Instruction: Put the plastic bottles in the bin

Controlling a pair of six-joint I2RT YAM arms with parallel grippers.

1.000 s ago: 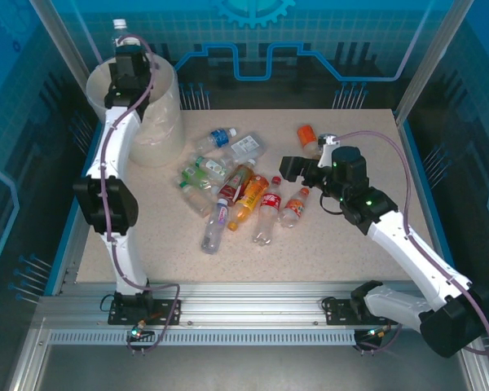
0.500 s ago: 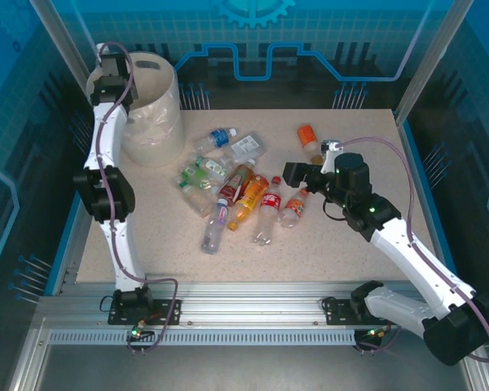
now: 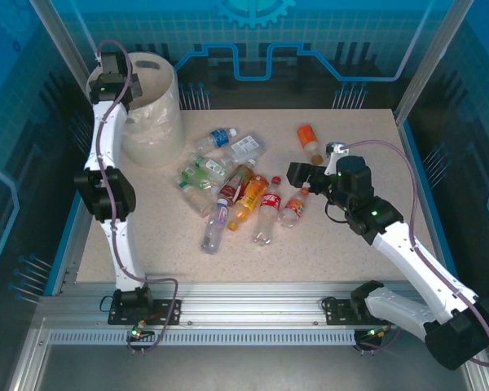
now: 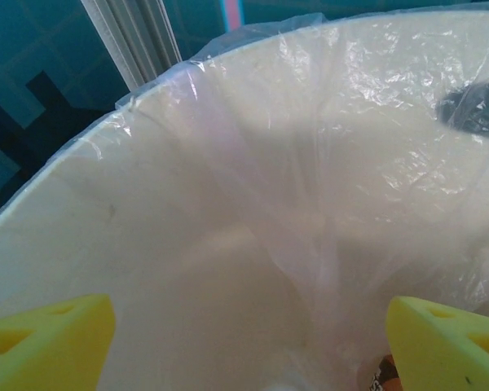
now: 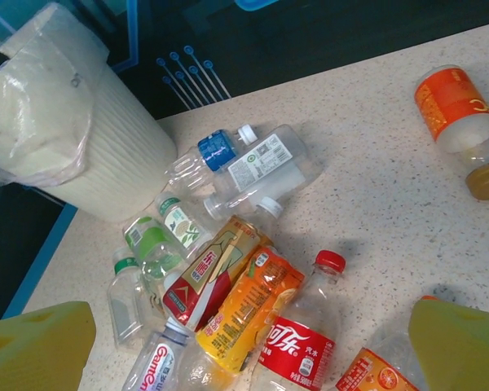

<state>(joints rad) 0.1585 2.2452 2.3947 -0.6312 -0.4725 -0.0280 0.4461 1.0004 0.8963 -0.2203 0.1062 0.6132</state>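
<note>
– Beige table; what's on it?
– The bin stands at the far left corner. The bottles lie in a heap mid-table, near the bin and to its right. One lone bottle with an orange label lies apart, toward the far right.
– And the arms?
– The left jaws are spread and empty, at the bin's mouth, facing the liner. The right jaws are spread too, hanging over the heap's right edge with a cola bottle under the gap.
– So the right one picks next?
– That's my read. I'd take a bottle from the heap's edge, not one pinned under others. The cola one has a little bare table on one side.
– Where to pinch?
– Across the body at the label, jaws square to its length. These look thin and round, so a grip near the cap could let it roll or squirt out.
– Risks?
– An orange bottle touches its other side, so a wide descent may land a pad on it. Lift straight up before swinging, since the bin is well apart from that arm
</note>
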